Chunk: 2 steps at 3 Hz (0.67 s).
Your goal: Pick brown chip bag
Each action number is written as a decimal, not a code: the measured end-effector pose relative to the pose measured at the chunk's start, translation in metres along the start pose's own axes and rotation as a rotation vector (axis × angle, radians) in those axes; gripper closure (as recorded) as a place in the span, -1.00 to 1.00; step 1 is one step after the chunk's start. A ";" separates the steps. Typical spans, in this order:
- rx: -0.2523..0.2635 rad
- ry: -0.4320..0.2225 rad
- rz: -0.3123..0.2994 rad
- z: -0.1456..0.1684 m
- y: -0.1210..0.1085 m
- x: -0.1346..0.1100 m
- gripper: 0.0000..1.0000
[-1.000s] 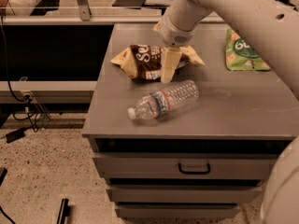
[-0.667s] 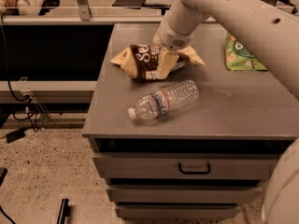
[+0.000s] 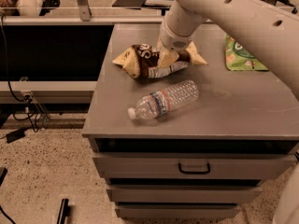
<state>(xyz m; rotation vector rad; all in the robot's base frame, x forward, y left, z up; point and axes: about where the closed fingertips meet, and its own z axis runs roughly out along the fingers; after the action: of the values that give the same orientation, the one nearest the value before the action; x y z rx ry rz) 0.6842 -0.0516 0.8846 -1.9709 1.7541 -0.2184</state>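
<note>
The brown chip bag [image 3: 142, 59] lies crumpled on the grey cabinet top [image 3: 243, 106], with a dark brown middle, white lettering and pale yellow ends. My gripper [image 3: 167, 59] comes down from the white arm [image 3: 233, 13] and is pressed into the middle of the bag. The bag bunches up around it, and the gripper hides part of the bag's right half.
A clear water bottle [image 3: 163, 99] lies on its side just in front of the bag. A green snack bag [image 3: 243, 55] lies at the back right. The cabinet has drawers [image 3: 194, 167] below. The floor and a cable are to the left.
My gripper has moved down into the brown chip bag, and the bag has crumpled around it. The bottle and green bag have not moved.
</note>
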 end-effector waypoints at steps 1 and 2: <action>0.001 -0.031 0.005 -0.015 -0.001 -0.003 0.91; 0.009 -0.123 0.035 -0.046 -0.011 -0.006 1.00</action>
<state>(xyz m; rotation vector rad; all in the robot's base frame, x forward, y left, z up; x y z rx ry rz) 0.6733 -0.0563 0.9307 -1.9039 1.7043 -0.0918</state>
